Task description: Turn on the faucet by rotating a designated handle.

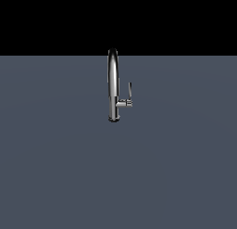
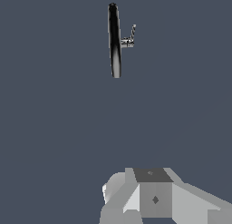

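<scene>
Only part of the gripper (image 2: pixel 154 196) shows, at the edge of the wrist view: a pale grey blocky body with a darker top face, cut off by the frame. Its fingertips cannot be made out, so I cannot tell whether it is released or clenched; nothing is seen in it or touching it. The arm does not appear in the exterior view at all.

Well apart from the gripper, across bare grey worktop (image 1: pixel 55 168), stands the faucet (image 1: pixel 112 84), the 1 object on the surface. It is upright on a small round base, its shiny column rising into a high arch whose top crosses into the black background. In the wrist view the spout appears as a narrow dark-and-bright strip and the base is hidden behind it.

The handle (image 1: pixel 130 90) sits on a short horizontal stub on the exterior view's right of the column, low down, with its thin blade pointing nearly straight up. It is small and blurred in both views.
</scene>
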`<state>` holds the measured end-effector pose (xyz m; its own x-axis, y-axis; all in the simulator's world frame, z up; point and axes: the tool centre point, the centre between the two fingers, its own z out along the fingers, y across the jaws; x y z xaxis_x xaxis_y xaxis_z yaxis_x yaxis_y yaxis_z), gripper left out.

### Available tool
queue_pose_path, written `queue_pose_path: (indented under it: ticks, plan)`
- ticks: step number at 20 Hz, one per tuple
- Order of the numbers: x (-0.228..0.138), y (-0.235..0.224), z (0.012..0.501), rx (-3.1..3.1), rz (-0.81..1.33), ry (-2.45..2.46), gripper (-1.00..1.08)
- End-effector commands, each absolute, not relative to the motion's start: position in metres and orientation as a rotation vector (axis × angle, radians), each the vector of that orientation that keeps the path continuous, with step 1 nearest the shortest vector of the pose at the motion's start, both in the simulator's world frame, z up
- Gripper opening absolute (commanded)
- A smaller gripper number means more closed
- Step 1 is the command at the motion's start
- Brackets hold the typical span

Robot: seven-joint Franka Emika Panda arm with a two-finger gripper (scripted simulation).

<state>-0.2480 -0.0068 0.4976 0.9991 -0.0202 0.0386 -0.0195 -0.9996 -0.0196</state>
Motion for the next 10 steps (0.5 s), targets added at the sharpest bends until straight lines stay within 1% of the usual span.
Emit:
queue_pose_path:
  ticks: [1, 10]
  plan:
    - [-0.248, -0.007, 0.498, -3.122, -0.061, 0.031, -1.00]
    - [-0.237, -0.005, 0.497, -3.098, -0.021, 0.067, -1.00]
